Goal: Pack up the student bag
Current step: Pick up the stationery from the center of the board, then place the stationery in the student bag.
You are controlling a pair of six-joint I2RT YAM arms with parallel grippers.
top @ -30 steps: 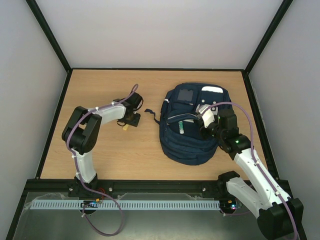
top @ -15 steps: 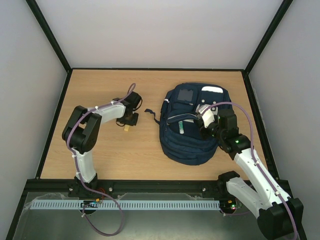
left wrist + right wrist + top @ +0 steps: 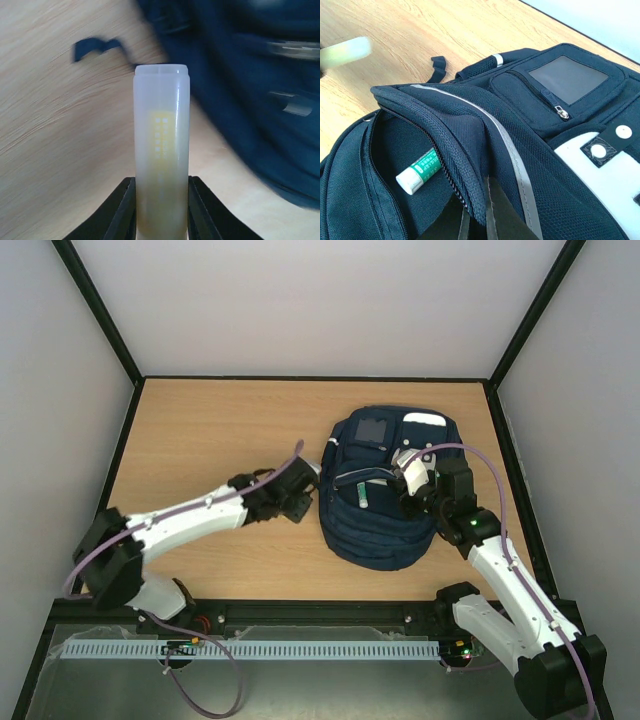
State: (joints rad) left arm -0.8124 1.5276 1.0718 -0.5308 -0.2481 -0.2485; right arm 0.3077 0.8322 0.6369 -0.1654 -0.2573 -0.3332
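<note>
Student bag (image 3: 385, 525) flap pinched by right tool (image 3: 479, 220); left tool (image 3: 161, 202) clamps pale tube (image 3: 161, 145), clear only in left wrist view

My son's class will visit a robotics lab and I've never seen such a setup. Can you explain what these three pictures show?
This is a robot with a left arm and a right arm, bolted at the near edge of a wooden table. The wide picture looks down from above and behind them. The other two come from a small camera on each wrist. On the table lies a navy student bag. The left pincer is shut on a pale tube with a yellowish middle, close to the bag. The right pincer grips the edge of the bag's opening and holds it apart. Inside lies a green-and-white tube.
</note>
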